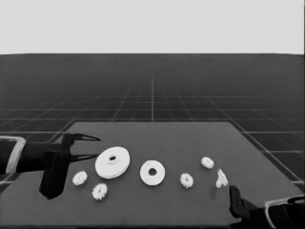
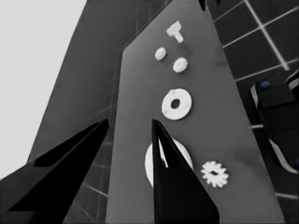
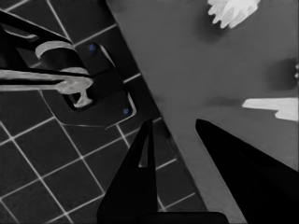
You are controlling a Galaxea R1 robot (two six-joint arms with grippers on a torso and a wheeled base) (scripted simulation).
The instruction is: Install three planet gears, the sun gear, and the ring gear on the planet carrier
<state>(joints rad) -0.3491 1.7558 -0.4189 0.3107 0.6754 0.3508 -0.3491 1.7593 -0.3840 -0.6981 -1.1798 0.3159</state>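
The larger round part [image 1: 112, 162], the ring gear, lies left of centre on the worktop [image 1: 157, 136], just beside the tips of the left pincer [image 1: 95, 147], which waits with fingers spread wide and nothing between them. The smaller round part [image 1: 152, 172], the planet carrier, lies flat near the middle with nothing on it. Two gears [image 1: 79, 178] [image 1: 99, 191] lie toward the front left corner, two more [image 1: 186, 180] [image 1: 207, 162] right of centre. A thin white piece [image 1: 221, 179] lies toward the right edge. The right pincer [image 3: 175, 128], parked at the front right corner, is parted and empty.

Risks, as judged:
- The four gears look alike; the sun gear could be mistaken for a planet.
- An early left-arm move could knock the ring gear.
- The right arm could brush the thin white piece when it reaches out.
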